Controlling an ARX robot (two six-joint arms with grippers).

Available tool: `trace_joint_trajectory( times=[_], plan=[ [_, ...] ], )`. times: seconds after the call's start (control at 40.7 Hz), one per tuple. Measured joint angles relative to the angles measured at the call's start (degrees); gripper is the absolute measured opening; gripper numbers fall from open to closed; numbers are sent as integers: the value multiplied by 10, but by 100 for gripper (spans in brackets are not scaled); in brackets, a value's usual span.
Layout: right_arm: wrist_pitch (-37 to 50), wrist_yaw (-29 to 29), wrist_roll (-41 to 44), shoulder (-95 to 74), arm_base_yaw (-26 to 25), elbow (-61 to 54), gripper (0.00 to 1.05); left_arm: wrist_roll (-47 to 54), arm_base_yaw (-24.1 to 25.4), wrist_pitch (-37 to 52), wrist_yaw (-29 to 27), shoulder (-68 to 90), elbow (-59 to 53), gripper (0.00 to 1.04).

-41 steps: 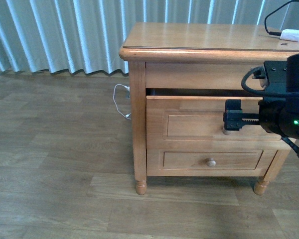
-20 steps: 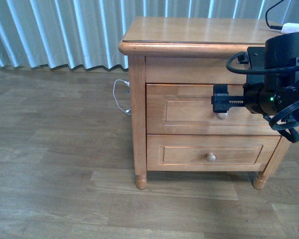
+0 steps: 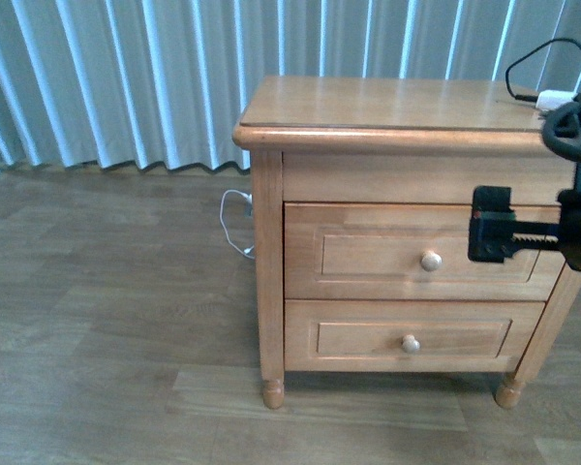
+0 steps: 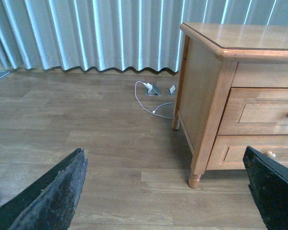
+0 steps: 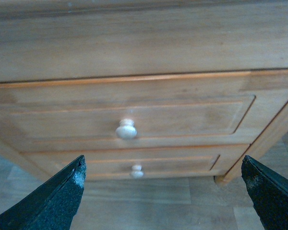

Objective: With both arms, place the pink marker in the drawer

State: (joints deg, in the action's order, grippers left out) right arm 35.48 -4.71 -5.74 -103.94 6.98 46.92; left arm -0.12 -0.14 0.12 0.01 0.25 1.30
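The drawer (image 3: pixel 368 254), the taller upper one with a round knob (image 3: pixel 431 260), is shut in the honey-coloured nightstand. My right gripper (image 3: pixel 490 237) is open and empty, just right of the knob and off the drawer front. In the right wrist view the drawer (image 5: pixel 182 115) and its knob (image 5: pixel 126 130) lie ahead of the open right gripper (image 5: pixel 165 196). My left gripper (image 4: pixel 163 191) is open and empty over the floor, left of the nightstand; the drawer (image 4: pixel 259 112) shows at the far right there. The pink marker is not in view.
The shallower lower drawer (image 3: pixel 412 341) is shut beneath. A white plug on a black cable (image 3: pixel 552 97) lies on the nightstand top (image 3: pixel 387 102). A white cable (image 3: pixel 234 208) lies on the wooden floor by the curtain (image 3: pixel 126 77).
The drawer went from slightly open to fully shut. My right gripper then drew back off the knob and to the right.
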Motion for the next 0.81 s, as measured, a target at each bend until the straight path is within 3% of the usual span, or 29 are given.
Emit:
trace_joint_trajectory(
  times=[0.27,0.516,0.688,0.811],
  plan=[
    [-96,38,1,226,-17,-131,96,0,0,0,0,0,0,99],
    [-299,64,8,519,-39,-181,96,0,0,0,0,0,0,99],
    [-302,63,8,535,-38,-182,96,0,0,0,0,0,0,99],
    [-145,49,33,546,-52,-247,81,0,0,0,0,0,0,99]
  ],
)
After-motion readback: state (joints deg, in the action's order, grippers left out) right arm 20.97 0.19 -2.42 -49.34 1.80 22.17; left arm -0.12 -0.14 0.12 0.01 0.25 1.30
